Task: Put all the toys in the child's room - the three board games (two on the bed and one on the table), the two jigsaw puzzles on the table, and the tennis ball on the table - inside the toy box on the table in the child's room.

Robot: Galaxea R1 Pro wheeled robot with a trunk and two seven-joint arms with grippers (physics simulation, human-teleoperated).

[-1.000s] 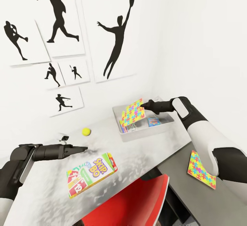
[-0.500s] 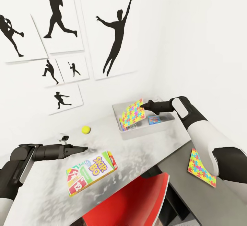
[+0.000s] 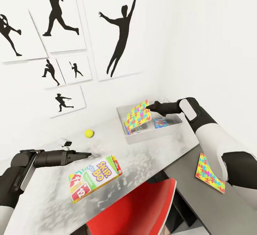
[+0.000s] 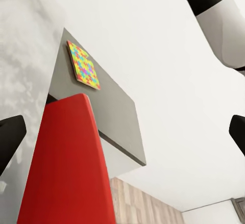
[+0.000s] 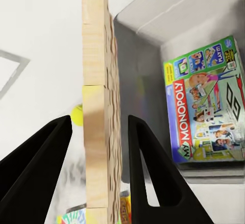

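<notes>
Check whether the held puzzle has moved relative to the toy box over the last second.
No. The puzzle in the right gripper has stayed at about the same height relative to the toy box.

Toy box (image 3: pixel 150 134): pale grey tray at the bench's 1 o'clock, two game boxes lying inside.
Held puzzle (image 3: pixel 137 117): multicoloured, tilted on edge over the tray.
Second puzzle (image 3: pixel 209 173): flat at 4 o'clock.
SKIP-BO box (image 3: pixel 94 179): flat, 7 o'clock.
Tennis ball (image 3: pixel 89 133): yellow, 11 o'clock.

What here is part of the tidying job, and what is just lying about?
Job: toy box, puzzle in right gripper, second puzzle, Skip-Bo game, Monopoly game, tennis ball.
Just there: red chair, wall pictures, small white gadget.
</notes>
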